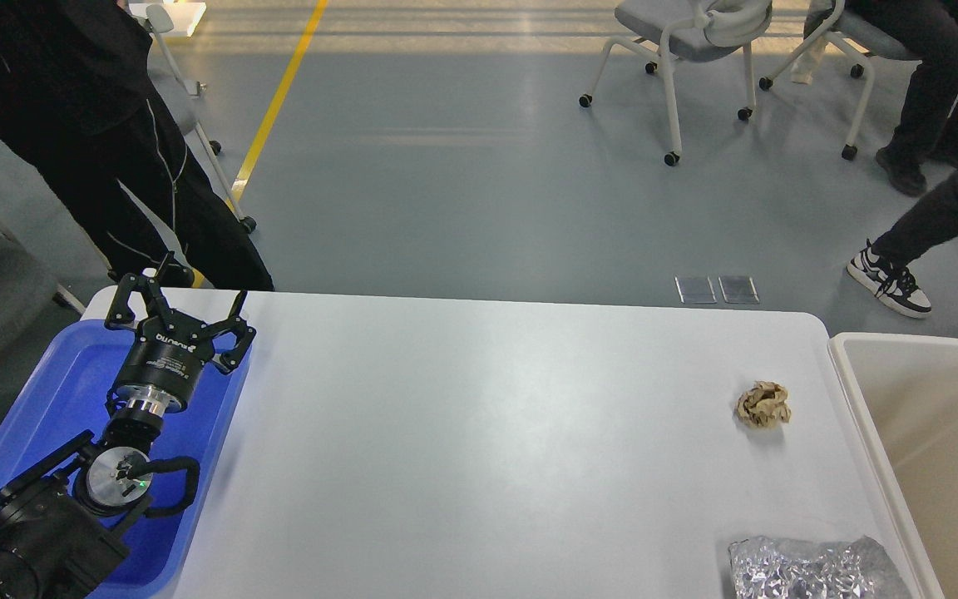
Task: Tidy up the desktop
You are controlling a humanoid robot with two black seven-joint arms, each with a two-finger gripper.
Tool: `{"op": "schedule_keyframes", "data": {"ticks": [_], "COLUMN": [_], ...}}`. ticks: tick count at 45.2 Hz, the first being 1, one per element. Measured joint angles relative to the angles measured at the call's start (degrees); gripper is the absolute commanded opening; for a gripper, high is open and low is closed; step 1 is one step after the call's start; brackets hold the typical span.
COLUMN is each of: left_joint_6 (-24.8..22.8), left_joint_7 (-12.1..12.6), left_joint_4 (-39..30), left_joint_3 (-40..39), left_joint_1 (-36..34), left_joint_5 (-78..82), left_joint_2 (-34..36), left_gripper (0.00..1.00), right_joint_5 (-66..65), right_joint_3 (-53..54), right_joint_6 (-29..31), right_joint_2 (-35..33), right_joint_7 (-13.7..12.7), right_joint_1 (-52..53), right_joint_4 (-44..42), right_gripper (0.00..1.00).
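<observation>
The white desktop [479, 433] fills the middle of the head view. A crumpled brown paper ball [763, 404] lies on it at the right. A crumpled silver foil piece [816, 568] lies at the front right edge. My left gripper [184, 287] is open and empty, held above the far end of the blue tray [38, 416] at the table's left. My right gripper is out of view.
A beige tub [920, 441] stands against the table's right side. A person in black [71, 125] stands behind the far left corner. Chairs and other people's legs are on the floor beyond the table.
</observation>
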Motion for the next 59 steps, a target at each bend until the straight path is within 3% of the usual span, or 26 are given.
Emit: {"op": "schedule_keyframes", "data": {"ticks": [19,33,46,59], "left_joint_6": [0.17,0.17,0.09,0.08], "left_joint_7": [0.00,0.00,0.00,0.00], "left_joint_4": [0.01,0.01,0.00,0.01], "left_joint_3": [-0.02,-0.04,-0.04,-0.03], "left_joint_1": [0.06,0.06,0.02,0.00], "left_joint_5": [-0.05,-0.06,-0.05,-0.02], "left_joint_2": [0.00,0.00,0.00,0.00], "left_gripper": [1.00,1.00,1.00,1.00], "right_joint_5": [-2.51,-9.53,-17.13,-19.25], "right_joint_3": [31.07,50.79,56.17,56.16], "right_joint_6": [0.33,0.38,0.58,5.75], "right_joint_2": [-1.83,10.23,20.38,25.41], "right_joint_7": [0.47,0.53,0.84,3.95], "right_joint_1": [-9.57,-14.09,-15.05,-17.41], "right_joint_4": [25.82,38.40,42.70,46.58], "right_gripper": [1.00,1.00,1.00,1.00]}}
